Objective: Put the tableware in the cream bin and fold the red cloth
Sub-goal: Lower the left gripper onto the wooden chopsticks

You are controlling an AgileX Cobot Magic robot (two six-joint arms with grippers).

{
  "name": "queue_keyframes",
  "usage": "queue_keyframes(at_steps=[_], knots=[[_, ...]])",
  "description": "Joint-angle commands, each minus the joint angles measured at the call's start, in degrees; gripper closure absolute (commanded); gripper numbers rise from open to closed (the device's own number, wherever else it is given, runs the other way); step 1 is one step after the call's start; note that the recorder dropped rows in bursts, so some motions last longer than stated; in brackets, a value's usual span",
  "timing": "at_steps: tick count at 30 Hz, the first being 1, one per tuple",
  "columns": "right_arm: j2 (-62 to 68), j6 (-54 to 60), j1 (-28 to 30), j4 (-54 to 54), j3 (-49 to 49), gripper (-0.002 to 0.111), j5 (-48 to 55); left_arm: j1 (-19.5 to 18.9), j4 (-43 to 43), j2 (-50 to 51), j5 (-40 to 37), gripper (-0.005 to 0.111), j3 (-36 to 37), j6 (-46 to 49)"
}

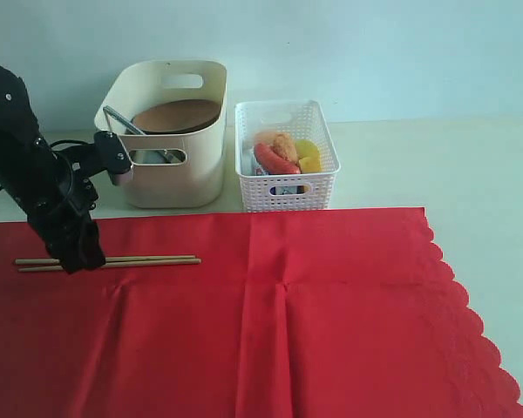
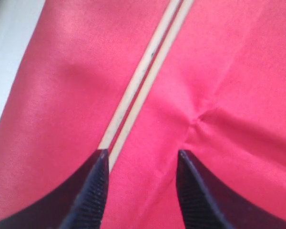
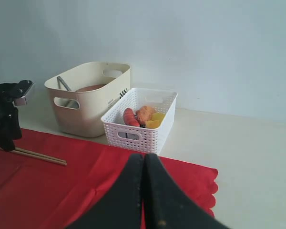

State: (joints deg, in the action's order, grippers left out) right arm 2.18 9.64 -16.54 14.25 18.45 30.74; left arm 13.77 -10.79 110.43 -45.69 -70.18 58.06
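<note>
1. The red cloth point(image 1: 349, 313) is seen spread flat over the near part of the table point(image 1: 479, 165). Its scalloped edge runs down the right side of the exterior view, and a few creases are noted near its middle.
2. The pair of wooden chopsticks point(image 1: 148, 259) is found lying on the cloth, side by side and touching, in its left part near the back edge.
3. The left pincer point(image 2: 142, 154) is lowered to the cloth over the middle part of the chopsticks. Its jaws are spread and nothing is pinched. In the left wrist view the sticks are seen to run up to one fingertip point(image 2: 99, 167). The other fingertip is set apart from them over bare cloth.
4. The cream bin point(image 1: 192, 178) is placed on the table just behind the cloth. The round brown plate point(image 1: 176, 115) is seen inside it, near the top. A silver metal piece point(image 1: 118, 117) is leaned at the bin's left inner wall; what it is cannot be told.
5. A white lattice basket point(image 1: 288, 196) is set just beside the bin on its right. Red, orange and yellow foods point(image 1: 283, 152) are held in it.
6. The right pincer point(image 3: 144, 158) is pressed together with nothing between its fingers. It is kept well apart from both bins, with red cloth seen behind it.
</note>
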Motion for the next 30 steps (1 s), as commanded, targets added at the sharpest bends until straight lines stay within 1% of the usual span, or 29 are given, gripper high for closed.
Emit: queue_keyframes(at_steps=[1,5,8,12,23,30], knots=[[-0.2,0.3,0.3,0.4,-0.3,0.108,-0.7,0.2,-0.3,0.2,0.4,0.06,-0.4,2.2],[-0.2,0.3,0.3,0.4,-0.3,0.108,-0.7,0.1,-0.2,1.3,0.4,0.054,-0.4,3.9],[-0.2,0.3,0.3,0.4,-0.3,0.108,-0.7,0.1,0.0,3.0,0.7,0.051,-0.4,4.9],[-0.2,0.3,0.3,0.4,-0.3,0.108,-0.7,0.1,0.9,3.3,2.3,0.052,-0.4,5.3],[-0.2,0.4,0.3,0.4,-0.3,0.108,-0.7,0.1,2.0,3.3,2.6,0.052,-0.4,6.2],[-0.2,0.4,0.3,0.2,-0.3,0.108,-0.7,0.1,2.0,3.3,1.5,0.052,-3.1,6.2]])
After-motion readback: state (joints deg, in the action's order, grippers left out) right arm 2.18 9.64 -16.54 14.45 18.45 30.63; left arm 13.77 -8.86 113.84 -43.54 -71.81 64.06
